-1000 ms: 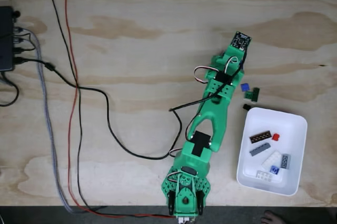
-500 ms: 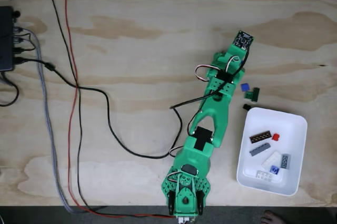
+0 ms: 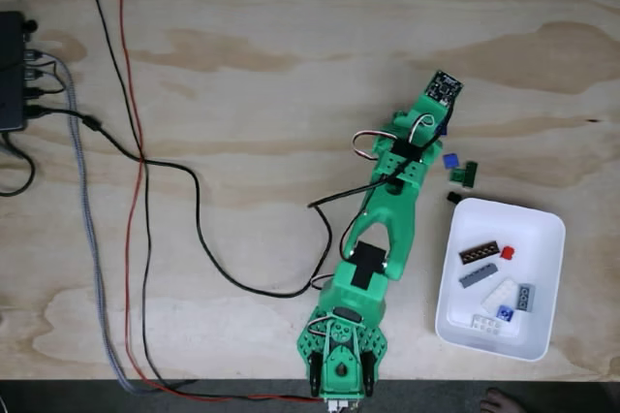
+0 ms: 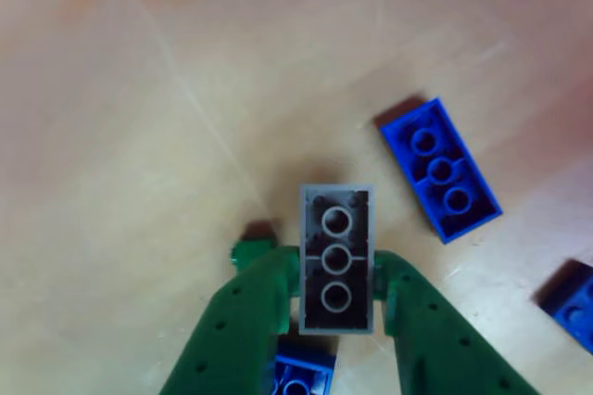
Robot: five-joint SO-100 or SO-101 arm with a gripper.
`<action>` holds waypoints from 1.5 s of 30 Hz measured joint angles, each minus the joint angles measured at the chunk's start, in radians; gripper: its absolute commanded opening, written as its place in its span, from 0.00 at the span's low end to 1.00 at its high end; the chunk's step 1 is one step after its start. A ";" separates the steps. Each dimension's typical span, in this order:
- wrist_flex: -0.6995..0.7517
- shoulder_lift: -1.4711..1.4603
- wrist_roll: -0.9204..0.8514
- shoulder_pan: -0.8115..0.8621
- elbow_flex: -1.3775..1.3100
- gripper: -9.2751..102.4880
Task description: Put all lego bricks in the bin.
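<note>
Green plastic hand (image 4: 337, 295) clamped on hollow-bottomed grey brick (image 4: 337, 256); glossy blue brick (image 4: 441, 170) nearby, pale grained plywood (image 4: 139, 135)

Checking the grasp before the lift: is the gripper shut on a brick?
Shut: the gripper clamps the grey brick from both sides, underside facing the camera.

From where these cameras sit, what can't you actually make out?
- Fixed view: the gripper's tips are hidden under the green arm and its camera board.
- Fixed view: the bricks beside the bin are too small to show studs.
- Other view: the gripper pinches a grey brick; a blue brick below is half covered by the fingers, and another blue brick is cut by the right edge.
</note>
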 measured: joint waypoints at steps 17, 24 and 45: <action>0.276 0.816 -0.276 0.896 0.249 0.25; 0.164 0.746 -0.236 0.873 0.370 0.36; -0.029 -0.172 -0.330 0.086 -0.120 0.30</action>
